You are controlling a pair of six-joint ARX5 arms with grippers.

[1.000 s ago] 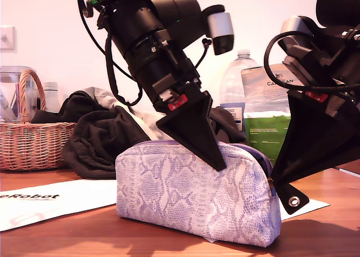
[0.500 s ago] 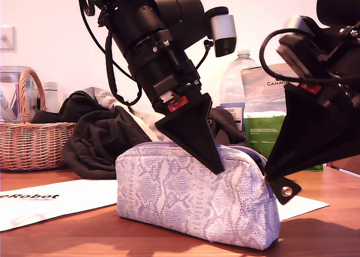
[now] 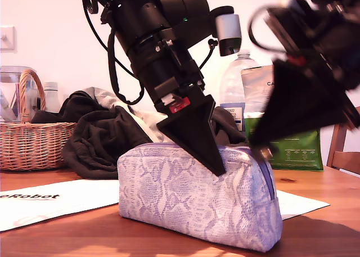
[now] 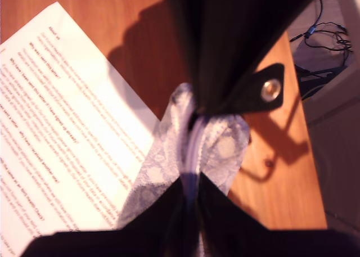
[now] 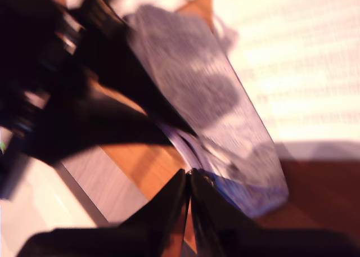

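Snakeskin-print pouch [image 3: 197, 195] lies on the table [image 3: 67, 234], centre of exterior view. My first tool [image 3: 218, 168] closed, pinching the zipper [image 4: 191, 150] along the top. My second tool [image 5: 188, 174] fingers together at the pouch's end; contents of grip unclear, blurred. Judged soft, light, collapsible: hold by the zipper seam.

place: lived-in home room | evidence: wooden table [image 3: 329, 229], wicker basket [image 3: 34, 145], heap of clothes [image 3: 101, 139], water bottle [image 3: 233, 91], green bag [image 3: 295, 153], wall switch [image 3: 7, 37], chair [image 3: 339, 150]

Lilac-and-white snakeskin-patterned pouch [image 3: 185, 201]
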